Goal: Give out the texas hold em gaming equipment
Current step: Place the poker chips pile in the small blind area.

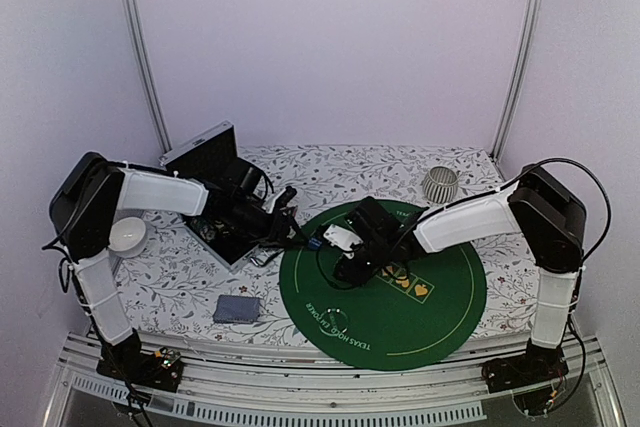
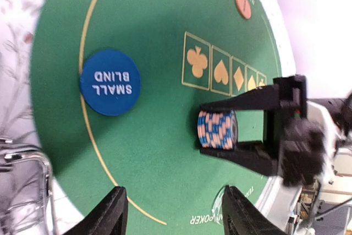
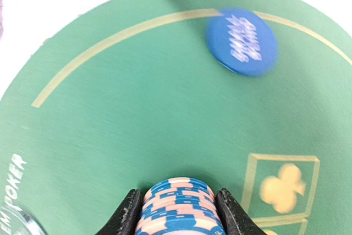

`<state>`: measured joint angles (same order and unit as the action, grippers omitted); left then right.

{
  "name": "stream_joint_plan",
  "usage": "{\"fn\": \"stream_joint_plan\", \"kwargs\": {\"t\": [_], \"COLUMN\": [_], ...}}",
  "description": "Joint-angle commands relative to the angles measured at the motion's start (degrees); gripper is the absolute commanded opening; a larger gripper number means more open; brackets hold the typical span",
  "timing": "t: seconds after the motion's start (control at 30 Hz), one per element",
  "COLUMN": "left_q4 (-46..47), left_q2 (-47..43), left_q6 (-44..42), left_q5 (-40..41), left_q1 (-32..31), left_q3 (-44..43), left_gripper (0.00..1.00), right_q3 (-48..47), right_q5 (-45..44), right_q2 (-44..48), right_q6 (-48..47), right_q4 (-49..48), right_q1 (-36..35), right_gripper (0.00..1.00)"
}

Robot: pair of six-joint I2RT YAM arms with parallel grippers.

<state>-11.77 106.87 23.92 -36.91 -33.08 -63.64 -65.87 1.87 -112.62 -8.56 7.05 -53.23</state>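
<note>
Bottom centre of the right wrist view, right gripper (image 3: 177,205) clamps a blue-pink chip stack (image 3: 179,221) over green mat (image 3: 137,108); left gripper (image 2: 173,205) wide, empty.

Stack of blue-and-pale striped poker chips (image 3: 179,213) at bottom centre, held just above green felt mat (image 3: 137,114). Black jaws press stack from left and right. Blue disc (image 3: 242,41) with blurred white lettering lies flat upper right, just inside gold arc line, well apart from stack. Gold club symbol (image 3: 281,188) in printed box, lower right. Pale tabletop (image 3: 22,15) beyond mat edge.
</note>
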Motion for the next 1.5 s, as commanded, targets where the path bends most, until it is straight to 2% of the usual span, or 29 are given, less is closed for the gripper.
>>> {"fn": "stream_joint_plan", "kwargs": {"t": [0.0,0.2,0.37,0.7,1.0,1.3,1.33,1.4,1.47], "left_q4": [-2.3,-3.9,-6.6,-8.8,-10.3,-11.0,-11.1,-11.2,-11.2], "left_q2": [-4.1,-7.9,-9.7,-12.2,-12.4,-14.3,-14.6,-15.1,-15.3], "left_q6": [-1.4,-2.4,-3.9,-5.6,-6.7,-7.3,-7.5,-7.5,-7.5], "left_q5": [1.9,3.1,5.4,7.9,8.7,8.9,9.1,9.6,9.7], "left_q1": [2.5,3.2,3.2,3.3,3.5,3.6,3.6,3.5,3.5], "left_q3": [1.0,0.4,0.1,0.3,-0.5,-0.5,-0.5,-0.6,-0.7], "left_gripper": [0.61,0.61,0.61,0.61,0.61,0.61,0.61,0.61,0.61], "right_q3": [-5.9,-17.5,-26.8,-50.7,-58.9,-59.6,-59.5,-59.5,-59.4], "right_q5": [2.0,1.2,0.3,-0.4,-2.3,-0.5,-0.4,-1.3,-1.8], "right_q2": [-1.4,-6.0,-12.1,-30.0,-36.5,-37.1,-37.1,-37.1,-36.9], "right_q6": [2.0,3.9,4.3,4.0,2.4,2.0,2.0,2.1,2.0], "right_q4": [12.6,23.9,28.3,39.2,42.6,41.8,41.7,41.6,41.5], "right_q1": [3.1,7.2,10.3,11.0,7.9,7.4,7.2,7.2,7.3], "right_gripper": [0.02,0.02,0.02,0.02,0.02,0.03,0.04,0.14,0.30]}}
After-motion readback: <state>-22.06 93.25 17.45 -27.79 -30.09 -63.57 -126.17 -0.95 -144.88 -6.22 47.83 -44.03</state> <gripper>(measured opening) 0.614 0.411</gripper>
